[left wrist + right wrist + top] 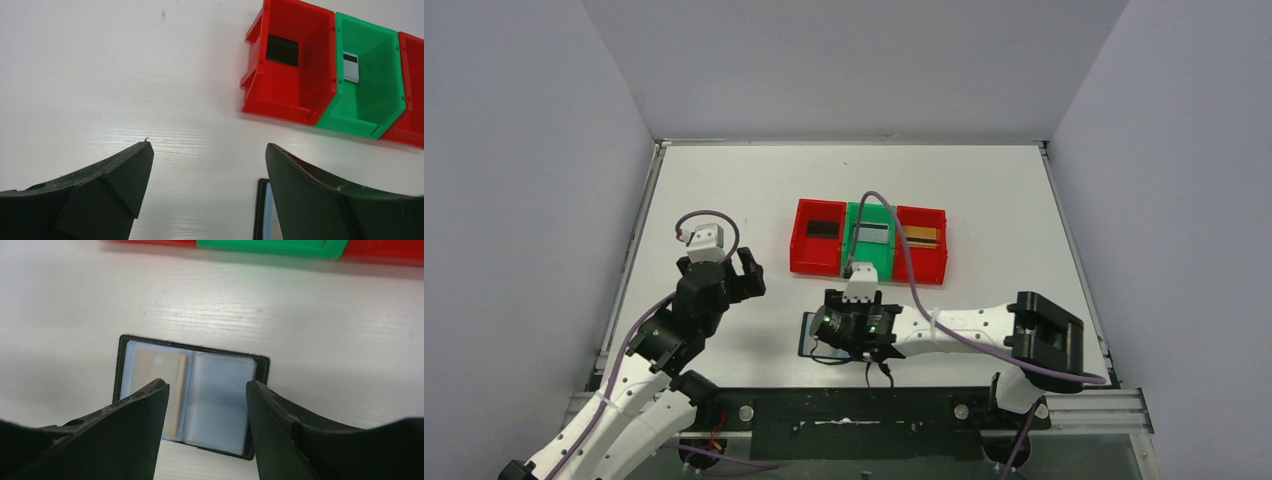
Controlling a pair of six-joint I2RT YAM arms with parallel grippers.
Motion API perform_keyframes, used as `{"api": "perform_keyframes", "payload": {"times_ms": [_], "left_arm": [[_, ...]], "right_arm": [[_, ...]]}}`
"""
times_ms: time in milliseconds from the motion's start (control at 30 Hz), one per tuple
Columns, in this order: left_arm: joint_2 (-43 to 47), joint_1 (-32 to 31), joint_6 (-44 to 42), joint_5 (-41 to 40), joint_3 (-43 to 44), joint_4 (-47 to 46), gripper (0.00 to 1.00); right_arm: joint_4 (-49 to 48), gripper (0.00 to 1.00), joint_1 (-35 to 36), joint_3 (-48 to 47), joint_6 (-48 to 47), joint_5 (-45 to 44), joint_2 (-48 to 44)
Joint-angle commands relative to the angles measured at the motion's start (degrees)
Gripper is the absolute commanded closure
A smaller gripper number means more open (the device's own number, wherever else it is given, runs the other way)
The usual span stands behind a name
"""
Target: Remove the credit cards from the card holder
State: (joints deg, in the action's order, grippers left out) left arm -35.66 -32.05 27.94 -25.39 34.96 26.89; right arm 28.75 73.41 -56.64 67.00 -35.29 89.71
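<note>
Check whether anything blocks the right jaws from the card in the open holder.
Nothing loose does. The right jaws stand apart directly above the open card holder. The tan card sits in one pocket, covered only by that pocket's translucent sleeve.

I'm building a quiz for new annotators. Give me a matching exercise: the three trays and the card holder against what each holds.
1 left red tray
2 green tray
3 right red tray
4 card holder

A gold card inside
B dark card inside
C open, tan card in a pocket
D silver card inside

Pairs: 1-B, 2-D, 3-A, 4-C
</note>
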Motion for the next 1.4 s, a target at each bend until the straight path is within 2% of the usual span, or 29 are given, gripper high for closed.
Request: {"api": "perform_keyframes", "payload": {"times_ms": [0, 100, 233, 300, 400, 633, 867, 1167, 1367], "left_arm": [[1.0, 0.5, 0.7, -2.0, 1.0, -1.0, 0.16], [1.4, 0.6, 1.2, -3.2, 1.1, -0.5, 0.16], [2.5, 0.8, 1.8, -4.4, 1.2, 0.1, 0.16], [3.1, 0.8, 2.1, -4.8, 1.1, 0.3, 0.16], [3.8, 0.8, 2.2, -5.0, 0.8, 0.2, 0.16], [3.8, 0.9, 2.3, -4.7, 0.8, 0.0, 0.16], [3.8, 1.0, 2.1, -4.3, 0.6, -0.2, 0.16], [3.4, 1.2, 1.9, -3.6, 0.4, -0.6, 0.16], [2.6, 1.4, 1.5, -2.5, 0.3, -0.9, 0.16]], "right_arm": [[6.1, 0.41, 2.4, -8.6, 8.0, -4.2, 6.2], [2.3, 0.41, 2.8, -10.1, 3.9, -2.0, 8.7], [-0.4, 0.41, 2.9, -10.4, 3.1, -0.1, 10.4], [-2.7, 0.36, 2.9, -10.0, 0.9, 1.6, 11.2], [-7.0, 0.35, 2.8, -9.3, -1.6, 5.2, 12.4], [-1.1, 0.43, 2.5, -11.1, 2.3, 5.1, 15.5], [1.6, 0.42, 2.2, -13.1, 2.0, 6.1, 19.2], [3.0, 0.65, 1.7, -12.9, 3.1, 5.2, 19.3], [-4.4, 0.7, 0.5, -8.5, 1.2, 7.9, 15.7]]}}
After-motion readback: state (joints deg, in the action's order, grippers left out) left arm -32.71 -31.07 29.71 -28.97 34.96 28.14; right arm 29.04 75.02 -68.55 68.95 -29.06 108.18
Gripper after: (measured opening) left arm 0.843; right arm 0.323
